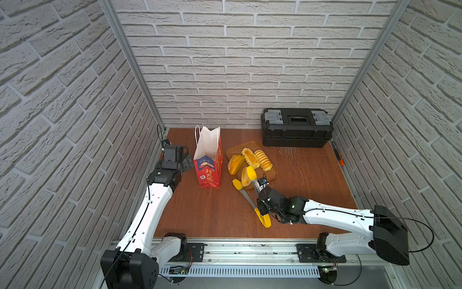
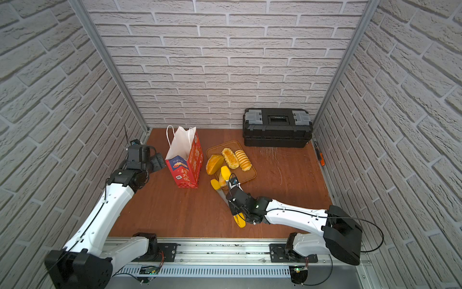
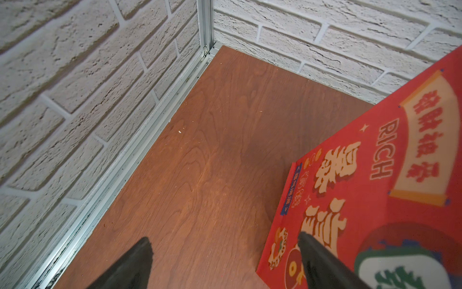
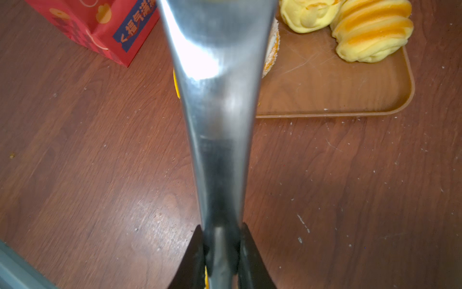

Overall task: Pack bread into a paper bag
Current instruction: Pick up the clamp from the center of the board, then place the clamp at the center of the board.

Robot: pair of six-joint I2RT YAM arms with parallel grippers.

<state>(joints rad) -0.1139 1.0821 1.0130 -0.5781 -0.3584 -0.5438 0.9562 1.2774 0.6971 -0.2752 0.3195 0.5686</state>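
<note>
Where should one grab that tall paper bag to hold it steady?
Pinch the paper bag's white upper wall near the rim, coming from the left tool's side: it stands upright, mouth open, and the tray lies on its other side.

- The paper bag (image 1: 208, 162) stands on the surface (image 1: 200, 212), at 9 o'clock from the tray (image 1: 236, 149).
- The bread (image 1: 250, 158) lies on the tray.
- The toolbox (image 1: 296, 127) sits at 1 o'clock from the tray.
- The tongs (image 1: 246, 197), in the right claw (image 4: 222, 247), sit at 6 o'clock from it.

Left end effector (image 3: 225, 246) agape, right end effector (image 4: 221, 237) clenched
</note>
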